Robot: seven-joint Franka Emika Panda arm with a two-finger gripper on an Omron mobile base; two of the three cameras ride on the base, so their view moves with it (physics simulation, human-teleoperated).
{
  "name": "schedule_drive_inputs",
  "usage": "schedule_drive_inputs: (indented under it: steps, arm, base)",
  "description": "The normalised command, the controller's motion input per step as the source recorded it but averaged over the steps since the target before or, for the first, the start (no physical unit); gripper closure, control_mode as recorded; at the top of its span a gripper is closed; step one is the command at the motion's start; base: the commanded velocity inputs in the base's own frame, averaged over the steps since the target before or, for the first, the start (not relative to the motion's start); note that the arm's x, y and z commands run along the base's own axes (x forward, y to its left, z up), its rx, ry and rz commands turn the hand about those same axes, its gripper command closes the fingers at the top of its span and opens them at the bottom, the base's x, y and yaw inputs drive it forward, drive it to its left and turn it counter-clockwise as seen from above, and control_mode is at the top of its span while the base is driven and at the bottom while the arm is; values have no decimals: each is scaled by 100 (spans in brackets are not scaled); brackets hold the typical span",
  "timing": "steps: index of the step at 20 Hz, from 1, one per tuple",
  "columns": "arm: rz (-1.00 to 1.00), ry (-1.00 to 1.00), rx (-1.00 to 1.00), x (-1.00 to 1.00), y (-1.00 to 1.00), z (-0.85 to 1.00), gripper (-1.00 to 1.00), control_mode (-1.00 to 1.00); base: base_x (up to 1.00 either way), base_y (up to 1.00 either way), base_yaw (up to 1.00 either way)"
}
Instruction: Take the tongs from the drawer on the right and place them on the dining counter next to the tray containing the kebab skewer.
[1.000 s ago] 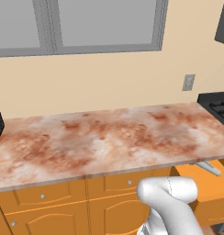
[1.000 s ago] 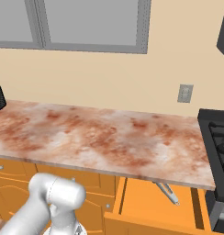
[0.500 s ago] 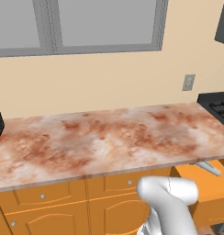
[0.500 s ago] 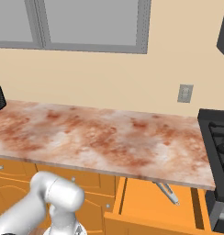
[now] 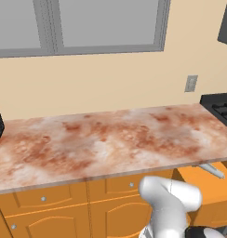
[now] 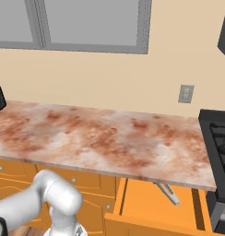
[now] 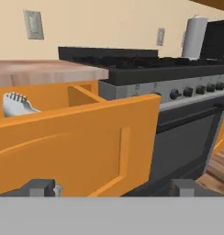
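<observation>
Right, the drawer (image 7: 77,137) stands pulled out with its front just ahead of my gripper (image 7: 111,187), and my jaws are spread wide with nothing between them. The tongs (image 7: 16,104) lie inside, above and to the left of the jaws and behind the drawer front; from the right base view they (image 6: 167,192) rest near the back, partly under the worktop edge. I'd say I should lift clear of the front panel, come down over them, align along their length, then close
</observation>
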Motion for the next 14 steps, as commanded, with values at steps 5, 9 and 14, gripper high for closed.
schedule_drive_inputs:
  steps: [5,9,14]
  arm:
    - [-18,5,1,-87,-11,50,-100,-100]
    - [-18,8,0,-90,-12,56,-100,-100]
    - [-16,16,0,-44,-2,40,-100,-100]
  base:
    - [0,0,0]
    - [0,0,0]
    - [0,0,0]
